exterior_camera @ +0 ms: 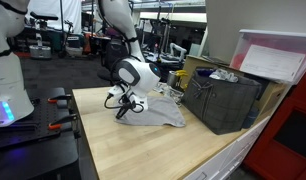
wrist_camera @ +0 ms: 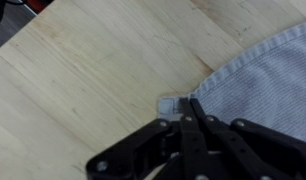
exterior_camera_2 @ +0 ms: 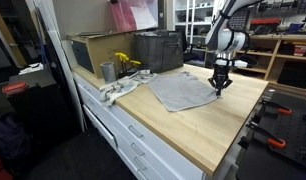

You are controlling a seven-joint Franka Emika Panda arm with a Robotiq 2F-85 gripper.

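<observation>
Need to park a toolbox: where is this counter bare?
Bare wood runs along the front edge of the counter, between the grey cloth and the drawers. The back is crowded: black crate, cup, white rag. The gripper pinches the cloth's corner.

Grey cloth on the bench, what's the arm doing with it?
The Panda arm's gripper is down at the worktop, shut on a corner of the grey cloth. In both exterior views the cloth lies spread flat on the wood, not lifted, with the gripper at the side away from the dark crate. The gripper touches nothing else.
</observation>
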